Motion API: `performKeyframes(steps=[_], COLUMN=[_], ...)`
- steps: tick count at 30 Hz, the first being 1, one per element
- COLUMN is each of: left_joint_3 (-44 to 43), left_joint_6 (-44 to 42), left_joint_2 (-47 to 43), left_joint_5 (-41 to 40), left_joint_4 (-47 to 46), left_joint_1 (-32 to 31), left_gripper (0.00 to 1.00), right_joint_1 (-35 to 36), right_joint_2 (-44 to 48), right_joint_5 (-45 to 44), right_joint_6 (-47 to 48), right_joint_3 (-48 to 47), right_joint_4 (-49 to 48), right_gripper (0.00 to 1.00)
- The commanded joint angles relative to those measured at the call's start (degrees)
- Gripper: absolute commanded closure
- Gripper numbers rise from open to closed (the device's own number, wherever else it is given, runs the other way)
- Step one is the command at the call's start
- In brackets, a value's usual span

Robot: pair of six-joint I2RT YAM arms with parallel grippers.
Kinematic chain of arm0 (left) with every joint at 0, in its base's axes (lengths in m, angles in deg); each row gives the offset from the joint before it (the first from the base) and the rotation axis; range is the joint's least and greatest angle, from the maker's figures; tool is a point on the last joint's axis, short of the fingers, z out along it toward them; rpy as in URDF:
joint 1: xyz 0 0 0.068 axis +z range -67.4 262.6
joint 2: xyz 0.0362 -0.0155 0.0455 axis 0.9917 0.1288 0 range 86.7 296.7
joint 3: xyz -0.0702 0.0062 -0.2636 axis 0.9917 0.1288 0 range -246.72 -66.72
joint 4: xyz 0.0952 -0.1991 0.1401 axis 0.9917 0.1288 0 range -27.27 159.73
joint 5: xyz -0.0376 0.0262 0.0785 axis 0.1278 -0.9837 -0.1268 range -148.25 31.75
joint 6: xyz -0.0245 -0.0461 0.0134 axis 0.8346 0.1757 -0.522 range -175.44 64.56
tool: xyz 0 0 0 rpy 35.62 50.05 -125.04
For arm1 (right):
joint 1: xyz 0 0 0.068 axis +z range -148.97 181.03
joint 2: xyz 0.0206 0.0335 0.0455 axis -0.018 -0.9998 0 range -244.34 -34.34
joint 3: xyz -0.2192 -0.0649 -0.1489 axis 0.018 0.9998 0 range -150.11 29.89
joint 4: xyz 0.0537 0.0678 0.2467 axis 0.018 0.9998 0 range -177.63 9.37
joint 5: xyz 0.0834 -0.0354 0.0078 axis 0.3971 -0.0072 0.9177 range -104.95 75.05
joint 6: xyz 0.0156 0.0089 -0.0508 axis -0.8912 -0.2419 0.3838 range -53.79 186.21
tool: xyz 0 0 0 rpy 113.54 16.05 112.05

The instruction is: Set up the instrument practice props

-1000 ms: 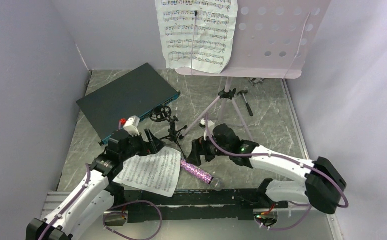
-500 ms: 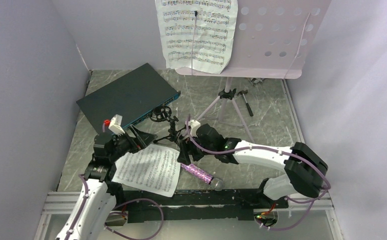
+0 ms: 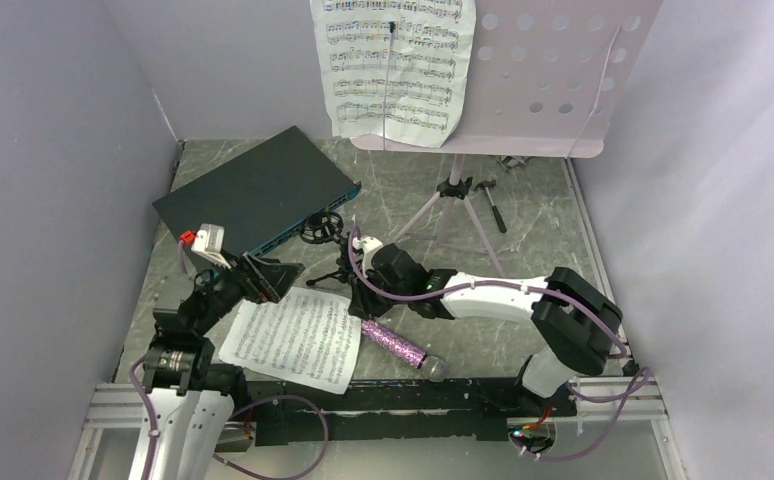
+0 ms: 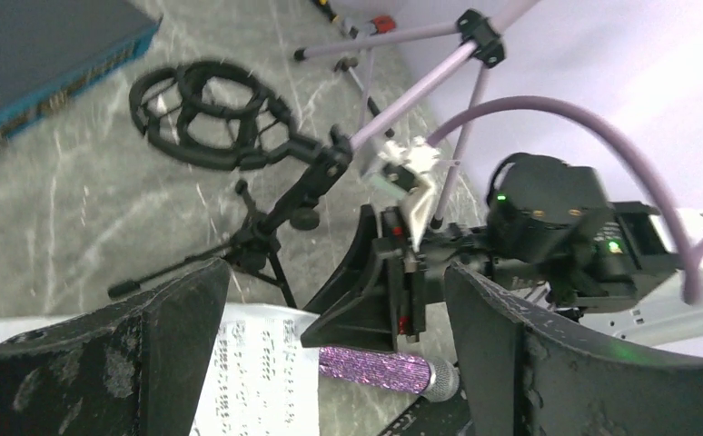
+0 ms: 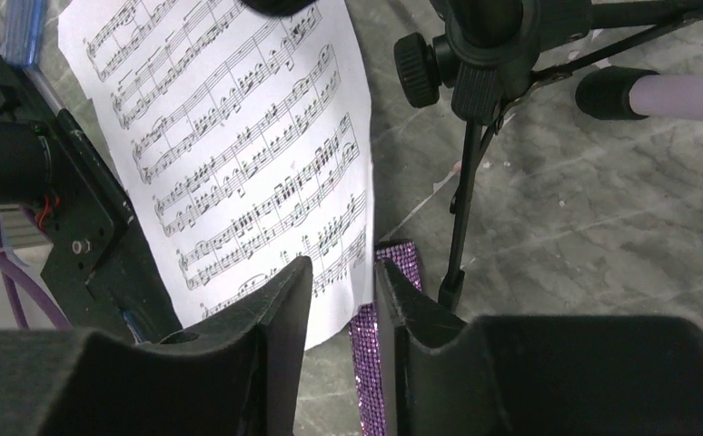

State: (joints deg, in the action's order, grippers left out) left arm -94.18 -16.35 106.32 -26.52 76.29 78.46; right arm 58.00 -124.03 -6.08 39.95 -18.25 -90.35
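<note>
Sheet at lower centre: right gripper just slid in, narrowing on its edge (pinched? can't tell), left gripper spread wide; pickup looks next.

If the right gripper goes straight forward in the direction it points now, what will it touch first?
Most likely the purple glitter microphone: its handle shows in the gap of the right gripper, beside the edge of the sheet-music page. Depth is unclear, so the page edge could come first.

Black mic stand legs crowd the microphone
</note>
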Motion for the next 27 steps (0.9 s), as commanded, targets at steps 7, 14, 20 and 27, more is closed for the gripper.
performKeyframes(steps=[7, 14, 20, 27], left_joint_3=[-9.9, -14.6, -20.8, -22.9], left_joint_6=[-14.9, -24.3, -34.8, -41.4], left_joint_2=[-2.0, 1.0, 6.4, 9.9], left_joint_5=[7.9, 15.4, 18.4, 22.0], left_joint_4=[3.5, 8.0, 17.9, 21.2], left_joint_1=[0.2, 0.2, 0.3, 0.3], left_gripper=[0.06, 0.06, 0.06, 0.06], right_joint_1=[0.3, 0.3, 0.3, 0.3], right_joint_2=[-2.2, 1.1, 6.2, 13.5], right_joint_5=[-0.3, -1.3, -0.3, 3.0], right_joint_6=[2.2, 6.0, 11.1, 17.7], right_joint_3=[-5.0, -5.4, -6.6, -7.5], right_joint_4=[-1.3, 1.5, 7.1, 14.1], right_gripper=[0.93, 1.0, 1.0, 1.0])
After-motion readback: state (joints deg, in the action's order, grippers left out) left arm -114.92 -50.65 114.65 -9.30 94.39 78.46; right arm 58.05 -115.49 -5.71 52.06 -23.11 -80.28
